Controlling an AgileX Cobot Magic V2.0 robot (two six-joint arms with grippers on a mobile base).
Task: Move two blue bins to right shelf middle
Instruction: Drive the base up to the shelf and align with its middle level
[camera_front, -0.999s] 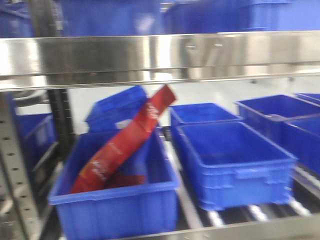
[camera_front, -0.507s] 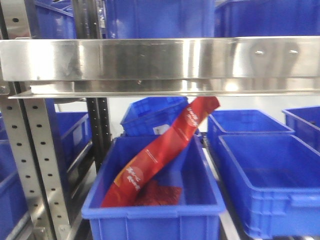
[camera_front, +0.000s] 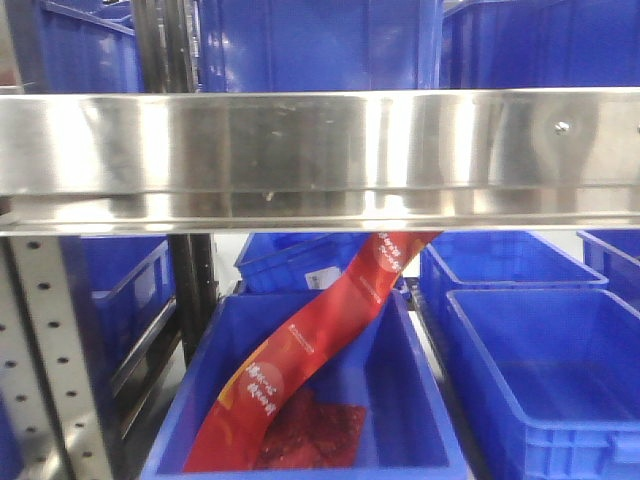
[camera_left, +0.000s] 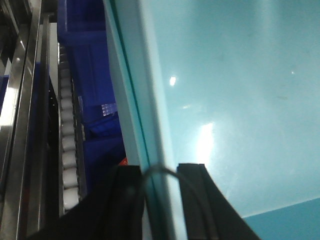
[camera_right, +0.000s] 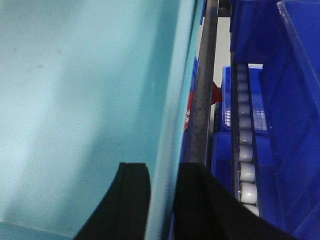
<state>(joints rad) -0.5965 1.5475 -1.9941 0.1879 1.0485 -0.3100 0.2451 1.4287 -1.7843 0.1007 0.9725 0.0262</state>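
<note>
Rack (camera_front: 320, 150): crate (camera_front: 400, 400) with red packets (camera_front: 300, 350)

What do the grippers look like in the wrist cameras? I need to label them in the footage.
Both are matte black. The left gripper shows two flat, squared fingers with a thin dark cable looping between them. The right gripper shows two similar black fingers, no visible cable or markings.

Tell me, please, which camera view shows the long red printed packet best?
The exterior front-facing view: the long red printed packet leans diagonally out of a dark blue plastic crate there, its top hidden behind the steel rail. Both wrist views catch only a small red sliver beside the pale cyan bin.
</note>
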